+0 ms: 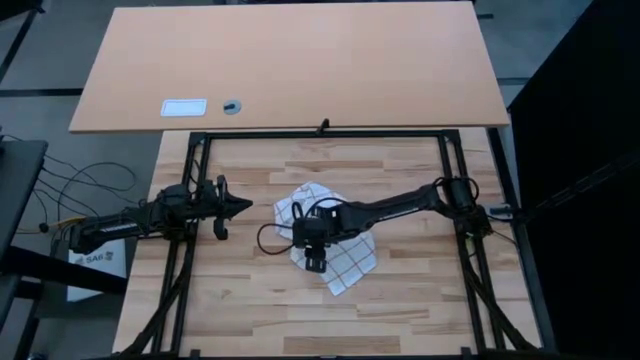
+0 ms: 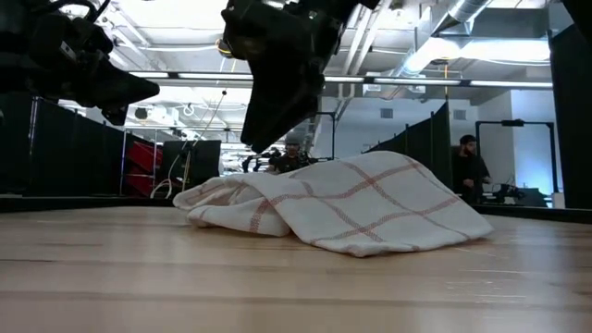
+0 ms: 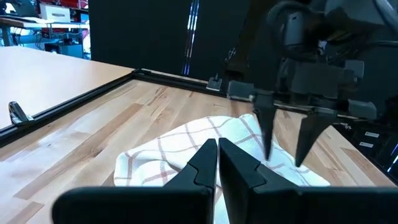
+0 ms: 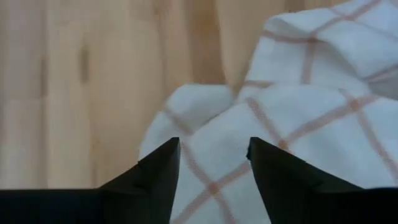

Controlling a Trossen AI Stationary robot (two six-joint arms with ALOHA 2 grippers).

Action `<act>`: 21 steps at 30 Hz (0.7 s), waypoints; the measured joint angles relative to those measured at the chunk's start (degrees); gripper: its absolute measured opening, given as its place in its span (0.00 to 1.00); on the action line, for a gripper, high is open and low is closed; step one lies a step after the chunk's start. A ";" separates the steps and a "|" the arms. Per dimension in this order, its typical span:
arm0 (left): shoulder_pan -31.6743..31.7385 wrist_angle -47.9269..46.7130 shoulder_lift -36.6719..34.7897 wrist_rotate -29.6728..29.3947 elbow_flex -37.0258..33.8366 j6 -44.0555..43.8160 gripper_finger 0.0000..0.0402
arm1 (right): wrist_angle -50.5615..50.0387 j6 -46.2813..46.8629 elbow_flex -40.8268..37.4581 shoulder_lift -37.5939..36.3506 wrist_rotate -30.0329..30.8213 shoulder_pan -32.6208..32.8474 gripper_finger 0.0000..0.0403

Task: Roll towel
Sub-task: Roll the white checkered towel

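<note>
Here the right pincer (image 1: 314, 262), fingers apart and empty, hangs directly over the crumpled towel (image 1: 340, 255) lying mid-counter (image 1: 420, 310) with its long axis slanting away (the left pincer (image 1: 243, 207), fingers together, waits just beside it), so the right arm is nearer.

The right gripper (image 1: 316, 262) has the towel (image 1: 345, 262) under its fingers. Beneath them, folds can be made out.

We note two dark jointed arms | left tool (image 3: 217, 163): black tapered fingers | right tool (image 4: 213, 163): black pointed fingers | black cable looped beside the right arm.
</note>
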 joint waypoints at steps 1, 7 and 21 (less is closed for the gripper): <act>0.02 -0.04 -0.01 0.00 0.00 -0.02 0.00 | 0.01 1.04 0.00 0.01 0.44 0.05 0.47; 0.01 -0.19 0.01 0.02 0.00 -0.46 0.00 | 0.70 4.85 -0.01 1.12 0.79 0.99 0.47; 0.02 -0.13 -0.01 0.22 0.00 -0.50 0.00 | -1.04 8.82 0.02 5.50 2.56 1.70 0.45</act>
